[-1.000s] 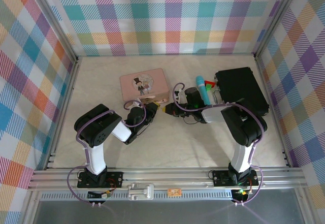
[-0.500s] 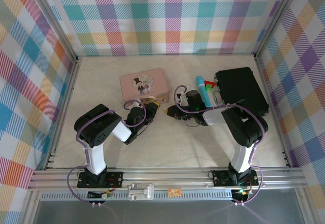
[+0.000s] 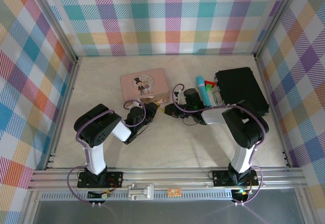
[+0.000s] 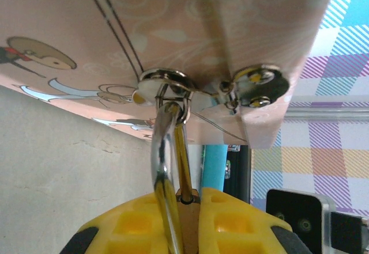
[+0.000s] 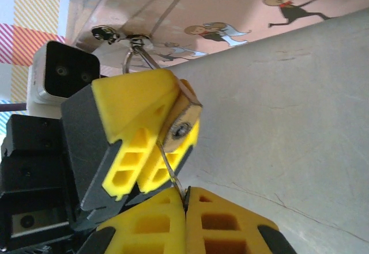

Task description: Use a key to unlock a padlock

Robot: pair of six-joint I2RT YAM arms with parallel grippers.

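Note:
My left gripper [image 4: 189, 195] is shut on the small brass padlock [image 4: 188, 207]. The lock's silver shackle [image 4: 163, 150] loops through the round hasp on the pink tin [image 4: 173, 23]. In the right wrist view the padlock's base and keyhole [image 5: 182, 128] stick out between the left fingers [image 5: 138, 121]. My right gripper [image 5: 185, 195] is shut on the thin grey key [image 5: 173, 172]. The key's blade slants up to the lock's base; whether it sits in the keyhole I cannot tell. From above, both grippers [image 3: 152, 104] [image 3: 166, 110] meet just below the tin [image 3: 144, 84].
A teal tube [image 3: 203, 89] lies right of the tin, beside a black case [image 3: 241, 89] at the back right. Plaid walls close in the left, back and right sides. Bare table [image 3: 167, 142] lies in front of the grippers.
The right gripper backed off slightly to the right half a second ago and has returned left to the padlock. The left arm and tin have stayed still.

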